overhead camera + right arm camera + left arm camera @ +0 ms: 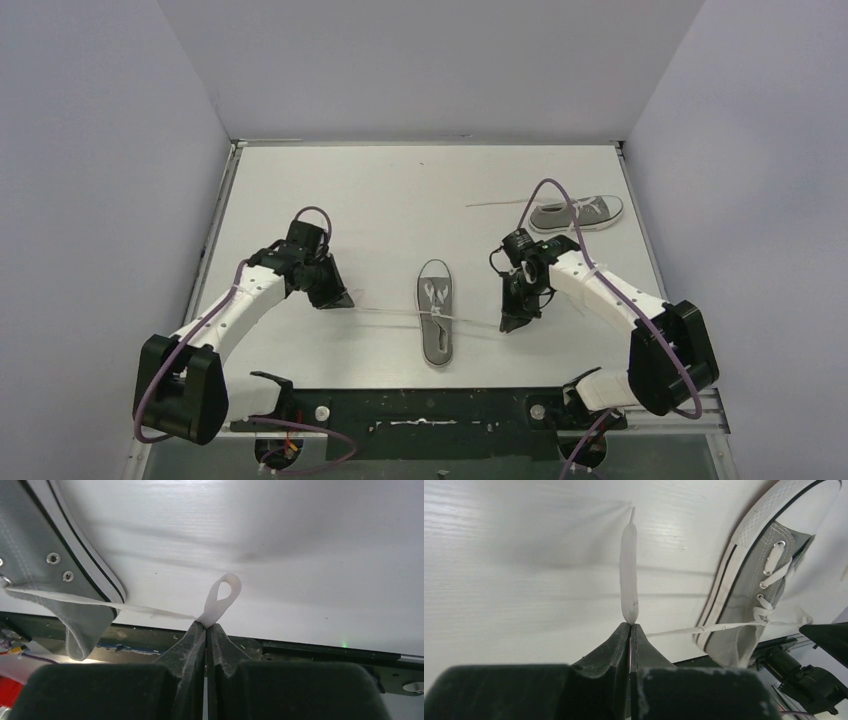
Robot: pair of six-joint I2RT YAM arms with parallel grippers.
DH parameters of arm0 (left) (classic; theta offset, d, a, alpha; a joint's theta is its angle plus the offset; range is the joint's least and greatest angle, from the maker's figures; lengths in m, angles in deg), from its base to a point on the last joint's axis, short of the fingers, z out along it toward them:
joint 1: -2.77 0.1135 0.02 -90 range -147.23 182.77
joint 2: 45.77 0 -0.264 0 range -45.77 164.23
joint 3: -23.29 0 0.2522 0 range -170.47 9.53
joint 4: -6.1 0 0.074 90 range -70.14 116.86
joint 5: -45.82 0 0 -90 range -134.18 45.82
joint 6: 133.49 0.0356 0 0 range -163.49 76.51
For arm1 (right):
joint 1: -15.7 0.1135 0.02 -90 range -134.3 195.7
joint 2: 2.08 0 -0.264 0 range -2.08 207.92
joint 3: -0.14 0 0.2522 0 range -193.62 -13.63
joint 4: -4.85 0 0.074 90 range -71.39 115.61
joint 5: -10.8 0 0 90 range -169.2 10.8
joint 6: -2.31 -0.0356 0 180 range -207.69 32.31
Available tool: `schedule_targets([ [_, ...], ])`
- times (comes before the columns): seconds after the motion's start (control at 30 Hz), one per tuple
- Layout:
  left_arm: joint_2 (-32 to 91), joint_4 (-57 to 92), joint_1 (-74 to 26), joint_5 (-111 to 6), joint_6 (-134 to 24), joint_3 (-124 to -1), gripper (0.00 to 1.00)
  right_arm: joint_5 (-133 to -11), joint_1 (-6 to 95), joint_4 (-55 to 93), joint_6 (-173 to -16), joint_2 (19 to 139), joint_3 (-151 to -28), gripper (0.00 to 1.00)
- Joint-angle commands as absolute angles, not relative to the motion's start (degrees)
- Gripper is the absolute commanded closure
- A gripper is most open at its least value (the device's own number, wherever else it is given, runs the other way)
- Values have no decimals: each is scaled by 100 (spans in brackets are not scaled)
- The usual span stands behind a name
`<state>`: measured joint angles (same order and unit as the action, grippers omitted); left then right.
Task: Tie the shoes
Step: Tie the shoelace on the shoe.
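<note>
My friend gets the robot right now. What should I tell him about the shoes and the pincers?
Left pincer: shut on a lace end of the middle shoe.
Right pincer: shut on a small lace loop from the same shoe.
Done: both laces are pulled out sideways from that shoe; no bow shows yet.
Far shoe: upright, turned sideways at the far right, its loose lace trailing on the table.
Left: finish the middle shoe's bow, then tie the far shoe.

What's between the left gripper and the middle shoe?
Just its white lace, stretched straight from the left gripper to the shoe; top view shows it.
</note>
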<state>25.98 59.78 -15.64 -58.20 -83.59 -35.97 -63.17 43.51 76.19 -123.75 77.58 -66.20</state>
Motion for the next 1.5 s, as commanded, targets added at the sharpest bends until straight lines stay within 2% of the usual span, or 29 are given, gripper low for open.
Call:
schedule_targets([
  [0.0, 2552, 6424, -1216, -5579, -7672, -3534, 100, -7268, 4279, 7801, -12764, 7455, -6384, 100],
  [0.2, 2687, 6683, -863, -5144, -7474, -3486, 100, -7408, 4281, 7455, -12895, 7283, -6081, 100],
  [0.43, 2703, 6004, -1054, -5734, -7730, -3318, 100, -6889, 4283, 6895, -12064, 7563, -6087, 100],
  [0.47, 2632, 5926, -1225, -5751, -7636, -3389, 95, -6877, 4281, 6921, -11972, 7597, -6118, 100],
  [0.53, 2474, 5684, -1714, -5775, -7470, -3571, 72, -6930, 4275, 7073, -11792, 7656, -6239, 100],
  [0.63, 2310, 4705, -2613, -6238, -7404, -3631, 51, -6721, 4270, 6919, -11540, 7618, -6206, 100],
  [0.67, 2294, 4251, -2892, -6344, -7421, -3601, 36, -6619, 4268, 6847, -11495, 7609, -6171, 100],
  [0.7, 2316, 3860, -3163, -6332, -7423, -3578, 30, -6489, 4266, 6806, -11479, 7599, -6152, 100],
  [0.8, 2704, 3110, -3771, -6212, -7279, -3666, 21, -5876, 4276, 6565, -11413, 7545, -6046, 100],
  [1.07, 3887, 2559, -4214, -6671, -6834, -4052, 24, -5322, 4266, 6516, -11540, 7416, -5856, 100],
  [1.3, 4050, 2653, -4332, -6570, -6392, -3933, 37, -5188, 4268, 6296, -11927, 7392, -5760, 100],
  [1.4, 4090, 2617, -4337, -6573, -6298, -3883, 51, -5201, 4277, 6319, -12011, 7355, -5753, 100],
  [1.47, 4175, 2636, -4337, -6584, -6224, -3949, 56, -5228, 4285, 6348, -12049, 7277, -5741, 100],
])
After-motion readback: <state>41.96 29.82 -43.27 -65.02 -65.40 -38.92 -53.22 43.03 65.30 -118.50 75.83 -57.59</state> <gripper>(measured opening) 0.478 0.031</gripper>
